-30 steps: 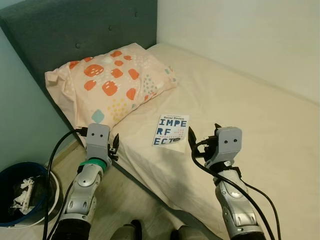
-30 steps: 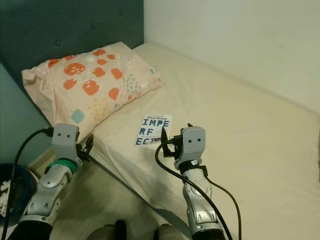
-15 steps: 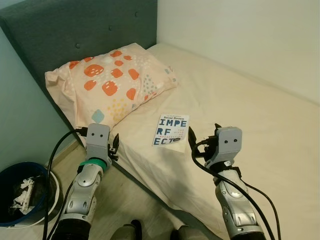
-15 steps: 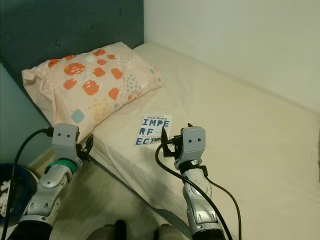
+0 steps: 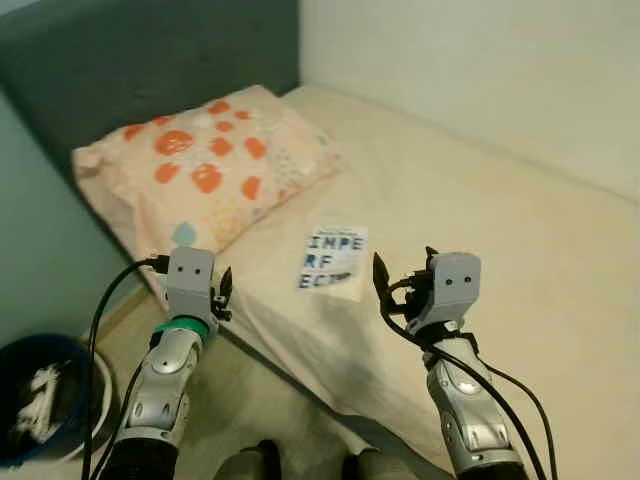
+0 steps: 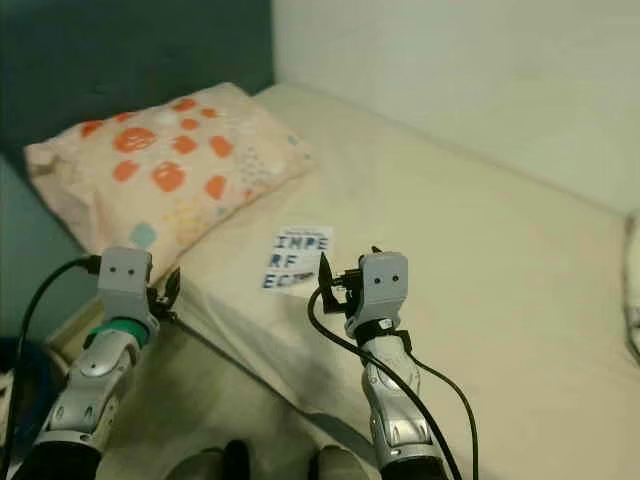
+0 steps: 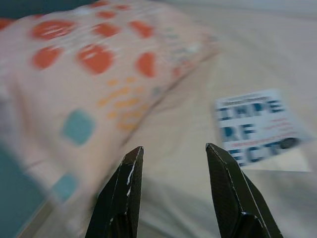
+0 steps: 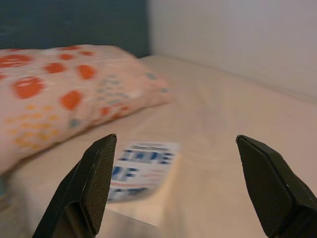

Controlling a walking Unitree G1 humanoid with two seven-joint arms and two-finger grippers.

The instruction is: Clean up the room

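Ahead, we hold our right gripper (image 5: 402, 272) spread wide just near of the white blue-lettered book (image 5: 334, 262) on the cream bed (image 5: 500, 230); left gripper (image 7: 171, 153) parted beside the orange-spotted pillow (image 5: 200, 170).

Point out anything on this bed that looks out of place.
The book lies loose on the sheet, just below the pillow, turned slightly askew to the bed's edge. Both grippers hover open near it: right gripper beside it, left gripper at the mattress corner.
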